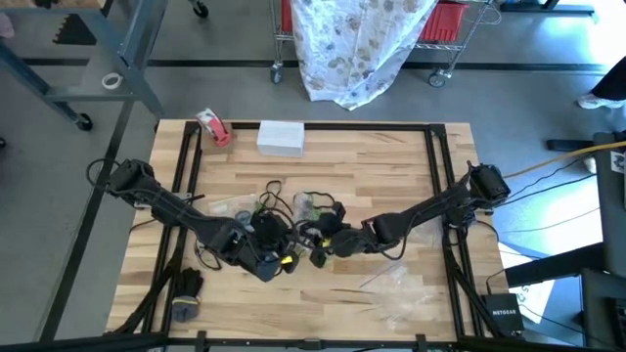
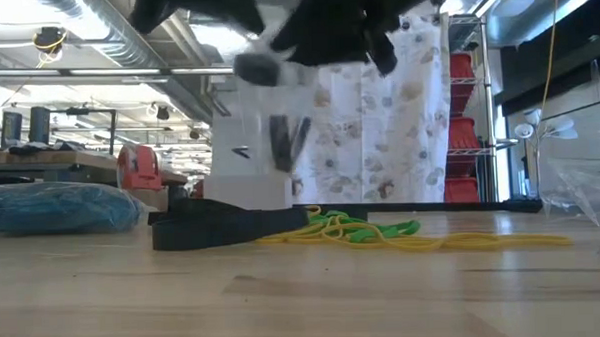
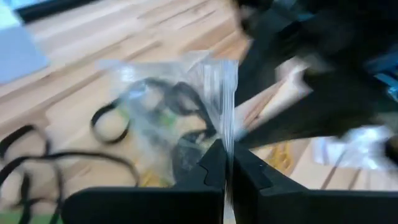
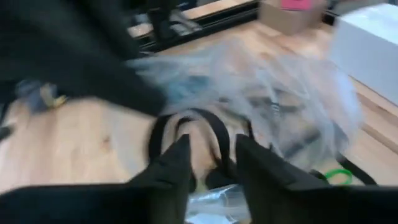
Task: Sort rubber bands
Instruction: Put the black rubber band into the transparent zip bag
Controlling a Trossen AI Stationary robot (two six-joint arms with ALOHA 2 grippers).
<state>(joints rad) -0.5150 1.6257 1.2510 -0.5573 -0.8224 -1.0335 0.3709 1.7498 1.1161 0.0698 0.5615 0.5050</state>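
Note:
A clear plastic bag [image 3: 168, 118] with black rubber bands inside hangs over the table's middle, with my left gripper [image 3: 227, 165] [image 1: 286, 249] shut on it. My right gripper [image 4: 211, 162] [image 1: 318, 242] faces it from the right, open, with a black band loop [image 4: 186, 124] lying in the gap between its fingers, in front of the bag [image 4: 280, 106]. Loose black bands [image 2: 222, 226] and yellow and green ones [image 2: 362, 231] lie on the wooden tabletop [image 1: 391, 166] below. My left gripper pinches the clear bag's edge [image 3: 229, 130] between its two shut fingers. The bag stands out ahead of the fingers, off the tabletop, with the black bands sagging inside it. Whether my right gripper touches the black loop in its gap, I cannot tell.
A white box [image 1: 281, 137] and a red-and-white tape roll [image 1: 213, 127] stand at the far edge. More clear bags [image 1: 401, 293] lie near the front right. A bag of blue bands [image 2: 51, 209] lies at the left. Black frame rails [image 1: 186, 166] run along the table's sides.

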